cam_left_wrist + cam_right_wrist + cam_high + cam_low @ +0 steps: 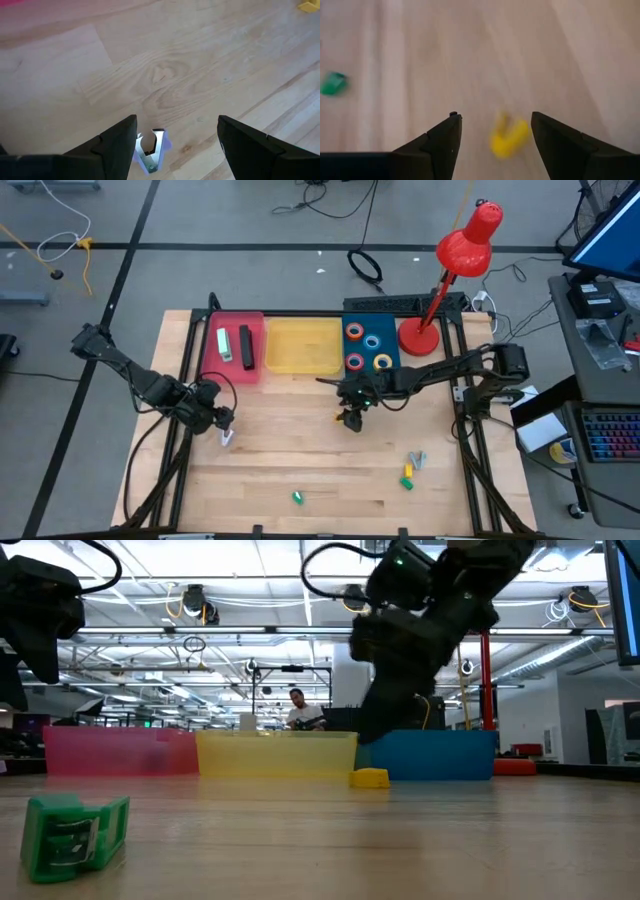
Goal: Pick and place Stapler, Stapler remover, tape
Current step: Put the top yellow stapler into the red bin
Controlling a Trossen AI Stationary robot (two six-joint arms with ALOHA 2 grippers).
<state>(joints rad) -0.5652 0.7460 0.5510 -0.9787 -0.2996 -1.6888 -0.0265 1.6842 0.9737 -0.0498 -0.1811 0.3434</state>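
Two dark fingers point(115, 145) of the left gripper point(177, 145), spread wide apart over the wooden table point(200, 65). Between them, close beside one finger, a small shiny staple remover point(150, 152) with purple edges, lying flat on the wood, not touching either finger. A bit of pink point(30, 7) at one far edge. A tiny yellow thing point(310, 5) in the far corner.

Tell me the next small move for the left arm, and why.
Probably lower the left end effector straight onto the pale staple remover and close. Its fingers are open, and the remover lies on the wood just inside the near finger, not yet gripped. The right end effector hangs open above a yellow piece.
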